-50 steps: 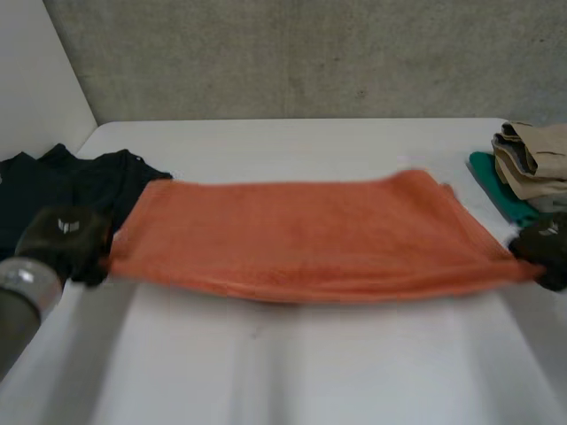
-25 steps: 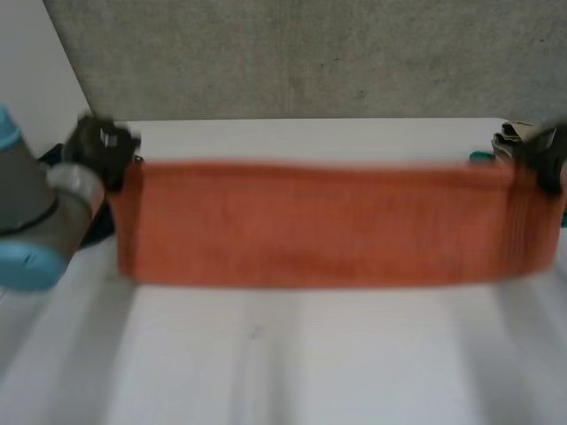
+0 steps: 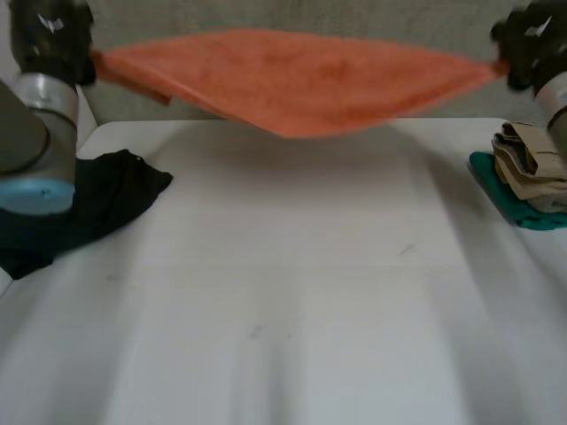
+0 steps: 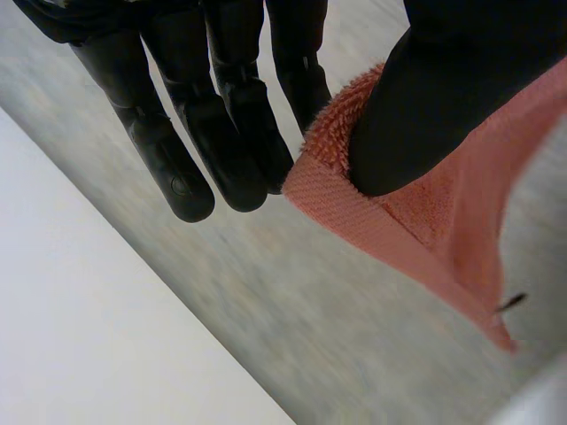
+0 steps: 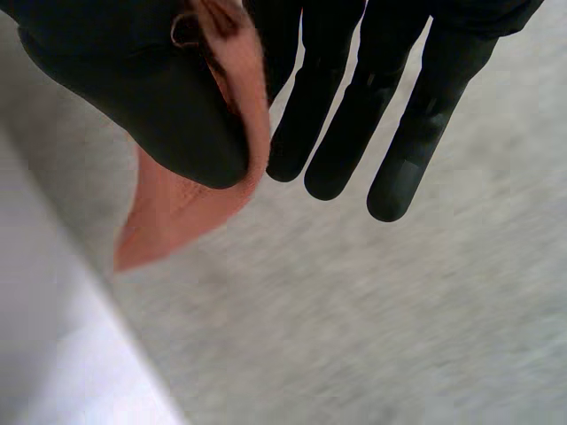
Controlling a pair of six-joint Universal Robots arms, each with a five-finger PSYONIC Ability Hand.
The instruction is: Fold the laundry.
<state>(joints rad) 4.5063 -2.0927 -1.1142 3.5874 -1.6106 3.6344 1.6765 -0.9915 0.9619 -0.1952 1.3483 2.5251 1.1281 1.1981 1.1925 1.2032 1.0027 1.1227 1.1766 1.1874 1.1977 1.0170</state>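
Since half a second ago we have raised our left hand [image 3: 49, 35] and our right hand [image 3: 532, 40], and the orange towel [image 3: 292, 80] has gone with them, from low over the counter [image 3: 292, 292] up in front of the grey wall [image 3: 266, 13]. Our left hand grips one end corner of the towel. In the left wrist view its thumb [image 4: 443, 88] presses the terry hem against its fingers [image 4: 221, 133], which stay straight. Our right hand grips the opposite end in the same pinch, with the thumb [image 5: 151, 97] over the cloth and the fingers [image 5: 390, 133] straight beside it. Between the two hands the towel is spread wide in the air, sagging at its middle and well clear of the counter. Below, a black garment [image 3: 97, 199] lies crumpled at the counter's left edge, beside our left arm [image 3: 31, 142]. At the right edge a stack of folded beige clothes [image 3: 532, 159] sits on a teal piece [image 3: 496, 181].
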